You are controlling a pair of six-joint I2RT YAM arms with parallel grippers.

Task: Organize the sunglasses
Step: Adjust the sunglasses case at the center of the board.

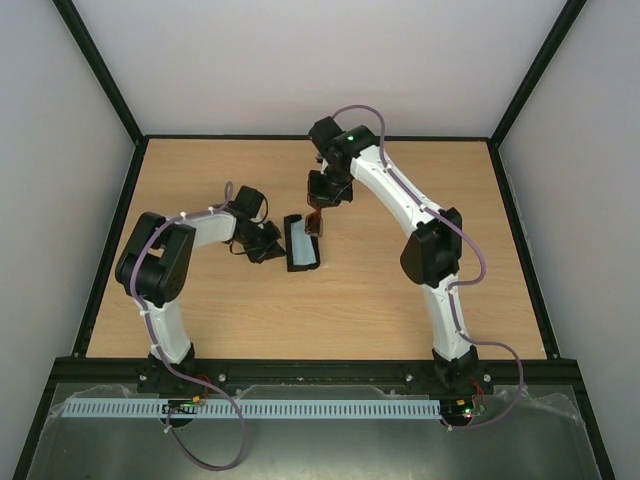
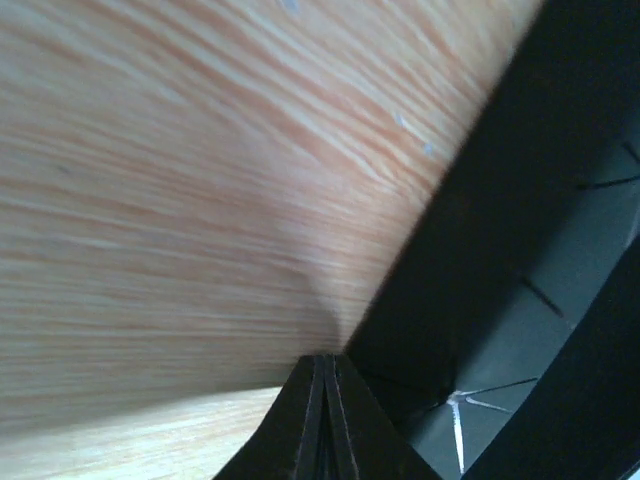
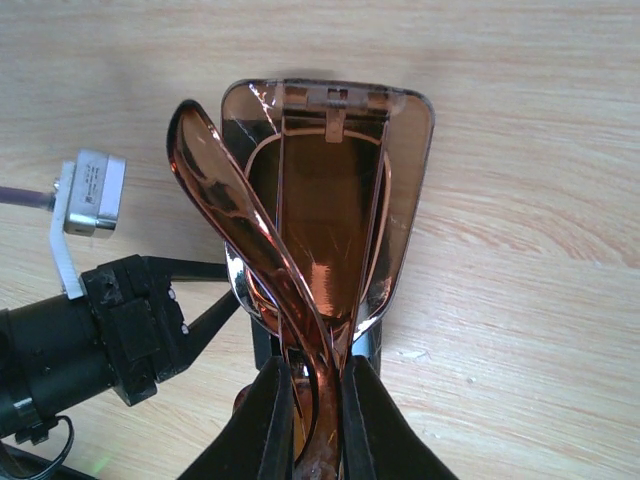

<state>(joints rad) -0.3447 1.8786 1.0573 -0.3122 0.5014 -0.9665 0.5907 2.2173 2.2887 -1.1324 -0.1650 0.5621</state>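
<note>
One pair of sunglasses (image 1: 316,224) hung above the counter (image 1: 380,310) near its middle, pinched in the right hand (image 1: 318,212). The right wrist view showed that hand's two fingers (image 3: 268,425) clamped on the folded amber frame (image 3: 325,230), with the lenses pointing away from the hand and one temple arm bowed out to the left.

One black case (image 1: 302,245) lay on the counter just below and a little near of the sunglasses, its lid open. The left hand (image 1: 268,243) sat low at the case's left side. In the left wrist view its two fingers (image 2: 322,400) were pressed together, tips against the edge of the case (image 2: 500,260); I could not tell whether anything was caught between them.

Two arms were in view, one on each side of the case.
</note>
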